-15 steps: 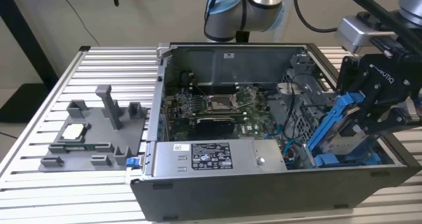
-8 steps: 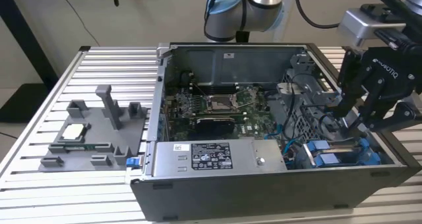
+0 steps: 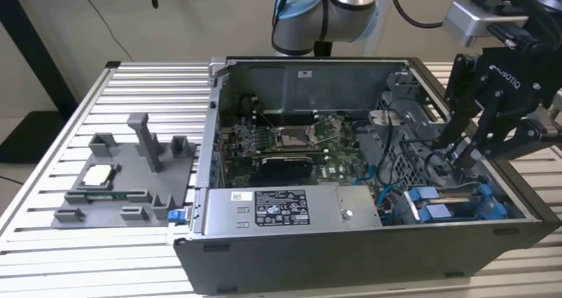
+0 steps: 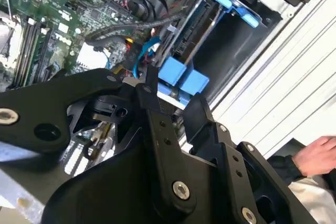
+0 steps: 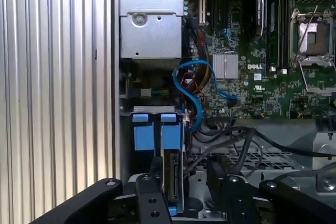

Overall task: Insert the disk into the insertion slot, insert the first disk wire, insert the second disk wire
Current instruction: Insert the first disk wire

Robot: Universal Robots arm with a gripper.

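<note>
Exterior view: the gripper (image 3: 465, 158) hangs above the open computer case (image 3: 351, 252), fingertips half lost against the cables. The case sits on a slatted metal table (image 3: 79, 258), with a beige wall behind.

Second wrist view: the fingers (image 4: 152, 90) are spread apart, holding nothing, close to the disk (image 4: 191, 32), which stands on edge in the slot (image 4: 236, 45). A person's hand (image 4: 315, 153) is cut off at the frame edge.

First wrist view: the gripper's body hides the disk's near end, while the blue tabs (image 5: 157, 129) show plainly.

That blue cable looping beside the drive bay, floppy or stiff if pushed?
Probably springy, not limp: the blue cable holds an arched loop by itself. It looks thin and light, so a push would likely just bend it aside.
</note>
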